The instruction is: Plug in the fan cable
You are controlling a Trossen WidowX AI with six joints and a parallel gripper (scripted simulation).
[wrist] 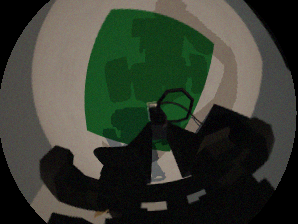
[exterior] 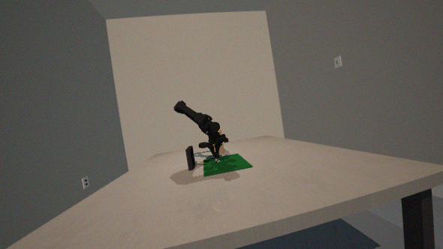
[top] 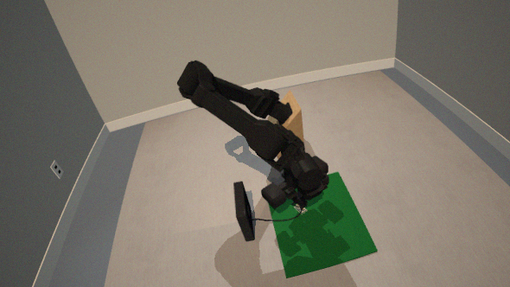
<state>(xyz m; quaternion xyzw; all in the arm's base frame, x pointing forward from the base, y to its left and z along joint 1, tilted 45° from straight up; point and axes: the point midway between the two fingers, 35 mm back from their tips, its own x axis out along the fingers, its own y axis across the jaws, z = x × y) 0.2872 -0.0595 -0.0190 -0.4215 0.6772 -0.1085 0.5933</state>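
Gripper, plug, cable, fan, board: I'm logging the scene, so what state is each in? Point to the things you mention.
Gripper (top: 301, 205) (exterior: 217, 159) (wrist: 156, 124): jaws shut on the plug, low over the board.
Plug (wrist: 156, 113): between the jaws; how far it is seated, cannot tell.
Cable (top: 277, 220): curving from fan to plug.
Fan (top: 243, 212) (exterior: 190, 158): upright on its edge, beside the board.
Board (top: 354, 233) (exterior: 240, 163) (wrist: 100, 75): lying flat, partly shadowed.

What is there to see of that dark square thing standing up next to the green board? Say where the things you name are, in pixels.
That is the fan (top: 243, 212) (exterior: 190, 158): a black, square, fairly thin block with a matte look, perhaps plastic. It stands upright on one edge on the table, beside the board and apart from it. A thin dark cable leaves its board-facing side and runs to the gripper's fingertips over the board. The arm does not touch it. Its blades cannot be made out.
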